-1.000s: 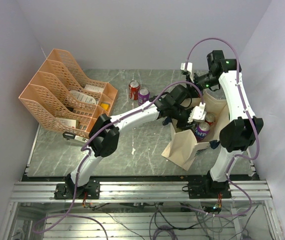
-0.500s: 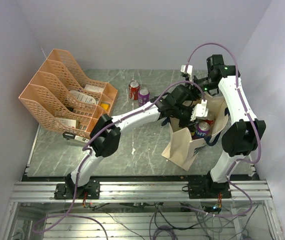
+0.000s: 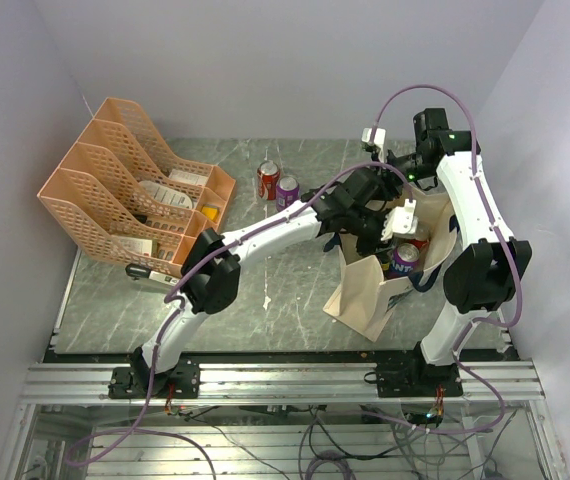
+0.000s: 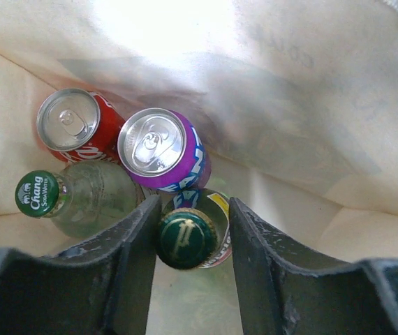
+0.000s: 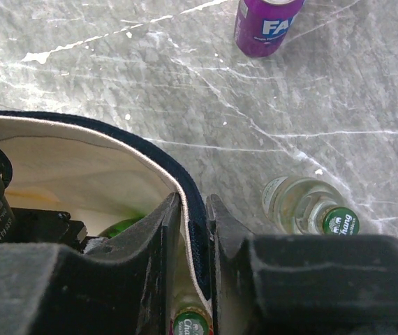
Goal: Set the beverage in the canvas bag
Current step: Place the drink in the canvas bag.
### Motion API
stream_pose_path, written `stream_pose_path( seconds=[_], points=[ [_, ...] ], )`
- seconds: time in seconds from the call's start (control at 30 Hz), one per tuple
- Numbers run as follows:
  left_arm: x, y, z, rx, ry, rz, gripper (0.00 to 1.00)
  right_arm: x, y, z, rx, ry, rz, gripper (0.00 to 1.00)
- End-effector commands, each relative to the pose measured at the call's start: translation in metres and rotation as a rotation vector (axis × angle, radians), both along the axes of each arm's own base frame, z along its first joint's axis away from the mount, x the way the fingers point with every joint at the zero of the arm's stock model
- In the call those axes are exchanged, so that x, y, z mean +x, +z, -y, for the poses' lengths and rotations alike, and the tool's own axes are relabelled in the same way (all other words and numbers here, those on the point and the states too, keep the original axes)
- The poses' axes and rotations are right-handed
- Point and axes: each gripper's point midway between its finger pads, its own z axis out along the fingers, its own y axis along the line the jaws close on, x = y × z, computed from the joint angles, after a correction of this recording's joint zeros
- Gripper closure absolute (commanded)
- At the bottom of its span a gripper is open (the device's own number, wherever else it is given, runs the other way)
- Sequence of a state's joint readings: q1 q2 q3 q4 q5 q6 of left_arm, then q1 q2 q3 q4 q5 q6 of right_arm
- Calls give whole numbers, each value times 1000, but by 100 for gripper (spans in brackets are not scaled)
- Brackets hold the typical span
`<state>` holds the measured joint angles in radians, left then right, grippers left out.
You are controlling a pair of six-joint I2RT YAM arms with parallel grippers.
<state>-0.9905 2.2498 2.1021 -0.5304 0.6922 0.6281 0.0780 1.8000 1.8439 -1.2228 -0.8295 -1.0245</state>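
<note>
The cream canvas bag [image 3: 360,300] stands at the right of the table, its mouth open. My left gripper [image 3: 390,225] reaches down into it. In the left wrist view its jaws [image 4: 193,206] are open, standing either side of a green-capped bottle [image 4: 183,241] that rests inside the bag [image 4: 290,84]; the cap touches only the left finger. Beside it inside are a purple can [image 4: 158,143], a red can [image 4: 70,122] and a Chang bottle [image 4: 42,194]. My right gripper [image 5: 193,209] is shut on the bag's navy-trimmed rim [image 5: 115,139] and holds it up at the far side [image 3: 395,168].
A red can [image 3: 268,180] and a purple can [image 3: 287,190] stand on the table behind the bag. A clear bottle with a green cap [image 5: 311,209] stands on the table just outside the rim. Orange file trays [image 3: 125,190] stand at the far left.
My right arm has shifted slightly toward the table's front and drawn the bag's far rim up, so the bag stands more upright. The left gripper stays in the bag's mouth.
</note>
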Motion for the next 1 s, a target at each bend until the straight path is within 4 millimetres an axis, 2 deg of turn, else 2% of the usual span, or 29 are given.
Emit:
stream_pose_path(
  seconds=[0.0,0.37,0.43,0.5,0.57,0.77,0.97],
  points=[
    [-1,3,9,-12,-4,-8,45,2,8,-2,20,-5,25,79],
    [-5,3,13,-12,-10,-14,38,-1,6,-1,15,-1,17,79],
    [-2,5,14,-15,3,-6,33,-2,8,-2,21,-3,20,79],
    [0,9,14,-21,18,2,15,-2,10,-3,29,-5,20,79],
    [3,16,15,-33,34,10,5,-2,13,-4,37,-9,19,76],
    [2,40,11,-66,31,34,1,0,17,-6,59,-40,17,70],
    [-4,68,3,-96,19,68,1,5,28,-9,94,-83,21,62]
  ],
)
